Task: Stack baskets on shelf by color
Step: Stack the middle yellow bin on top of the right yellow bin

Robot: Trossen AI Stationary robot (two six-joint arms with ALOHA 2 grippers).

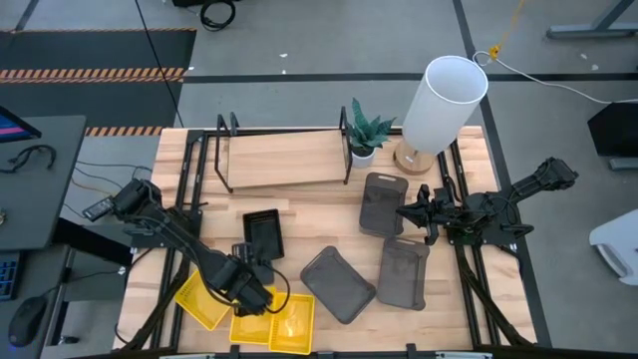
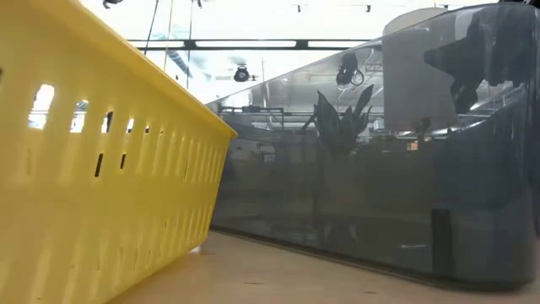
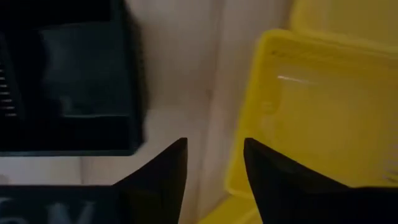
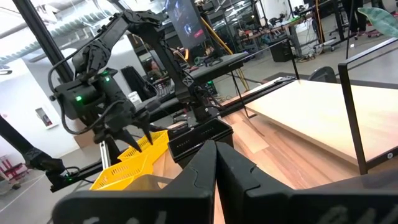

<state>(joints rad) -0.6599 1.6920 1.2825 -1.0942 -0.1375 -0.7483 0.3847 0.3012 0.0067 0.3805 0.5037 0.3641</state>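
Three yellow baskets [image 1: 254,319] lie at the table's near left, and the low view shows one close up [image 2: 101,169]. My left gripper [image 1: 249,289] [image 3: 214,168] is open above them. One finger is over bare table and the other over a yellow basket's rim [image 3: 249,124]. One black basket sits just beyond it. Three grey baskets [image 1: 339,284] [image 2: 405,169] rest on the table's right half. My right gripper [image 1: 414,211] [image 4: 216,168] is shut and hovers beside the far grey basket [image 1: 384,204]. The shelf [image 1: 284,160] stands at the far edge. My left gripper comes down from above with one finger [image 3: 280,180] at the short rim of a yellow basket [image 3: 249,124]. That finger hides the rim there, so I cannot tell whether it touches. The basket lies flat on the table.
A white lamp [image 1: 444,100] and a small potted plant [image 1: 366,135] stand at the far right, next to the shelf. Bare tabletop [image 1: 319,224] lies between the black and grey baskets. The shelf's plank [image 4: 311,118] shows bare.
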